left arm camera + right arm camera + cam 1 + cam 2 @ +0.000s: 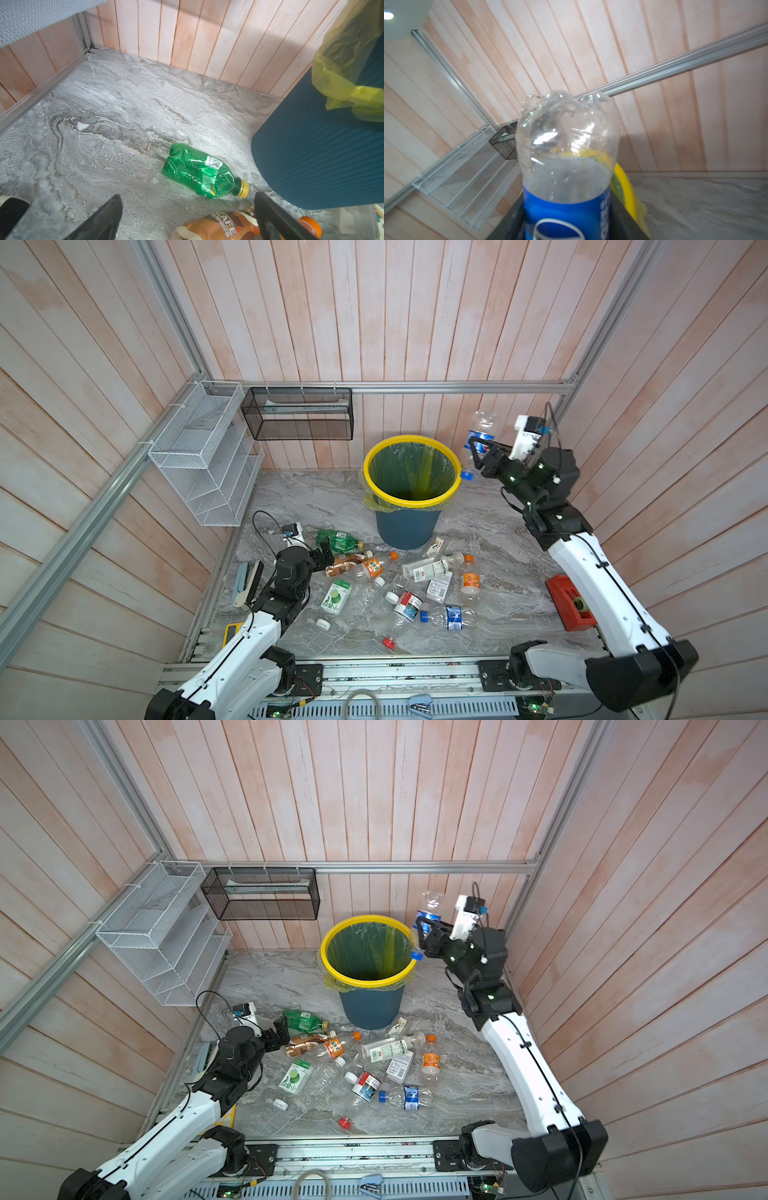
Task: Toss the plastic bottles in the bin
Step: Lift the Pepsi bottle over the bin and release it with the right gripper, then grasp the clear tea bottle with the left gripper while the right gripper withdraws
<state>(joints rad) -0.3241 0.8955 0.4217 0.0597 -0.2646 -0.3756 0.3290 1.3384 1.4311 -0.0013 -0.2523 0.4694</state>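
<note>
Grey marbled flooring (498, 531) fills the lower half of both top views, boxed in by pale plank walls. Nearest the lower edge, about a dozen plastic bottles (432, 570) lie loose at lower centre, all outside the bin. Just left of them the left gripper (327, 553) hangs low, jaws spread wide and empty. The left wrist view shows a green bottle (201, 172) lying beyond the jaws and a brown bottle (218, 226) closer in, by one jaw.

Behind the pile, at centre frame, the bin (405, 526) stands upright. At its right rim the right gripper (478, 452) has its jaws on either side of the label of a blue-label bottle (483, 423). The bottle is off the floor, cap (466, 475) down. It is judged gripped; how firmly cannot be told.

Step in hand: the drop.
- The cap sits at the rim's right edge, not over the middle of the mouth.
- Carry the bottle leftward over the mouth before letting go.
- A release here risks striking the rim and bouncing out.

Farthest back, at upper left, a white rack (208, 460) and a black basket (299, 414) hang on the walls; neither is the target.
</note>
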